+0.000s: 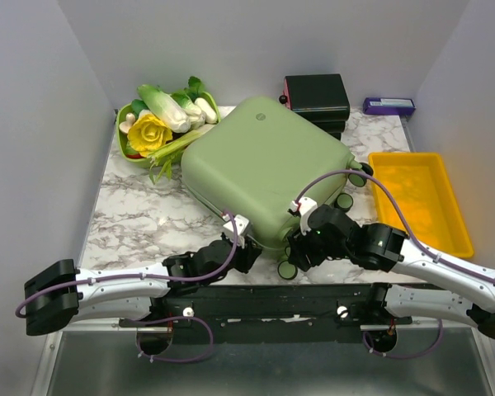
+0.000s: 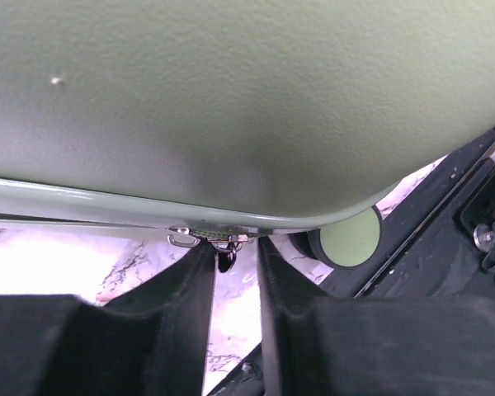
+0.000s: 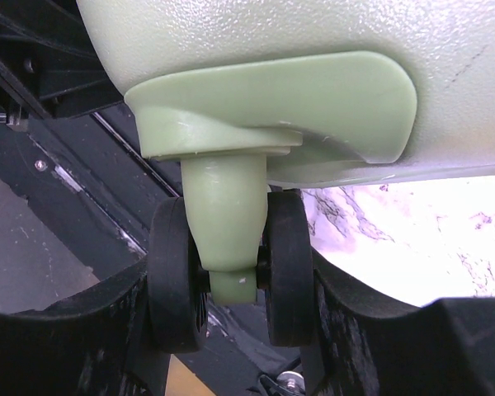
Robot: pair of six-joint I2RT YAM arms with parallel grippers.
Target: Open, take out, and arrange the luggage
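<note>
The pale sage-green luggage (image 1: 264,165) lies flat and closed on the marble table (image 1: 140,219), turned at an angle. My left gripper (image 1: 246,247) is at its near edge. In the left wrist view the gripper (image 2: 236,257) is slightly open, with the small zipper pull (image 2: 225,254) hanging between its fingers, against the left finger (image 2: 190,289). My right gripper (image 1: 301,249) is at the near corner. In the right wrist view it (image 3: 231,285) is shut on the black twin caster wheel (image 3: 289,264), one finger on each side. The luggage shell (image 3: 313,49) fills the top of that view.
A green bowl of toy vegetables (image 1: 157,124) stands at the back left, touching the luggage. A black box (image 1: 316,97) and a purple box (image 1: 388,105) are at the back. A shallow yellow tray (image 1: 417,198) lies on the right. Other wheels (image 1: 344,200) face the tray.
</note>
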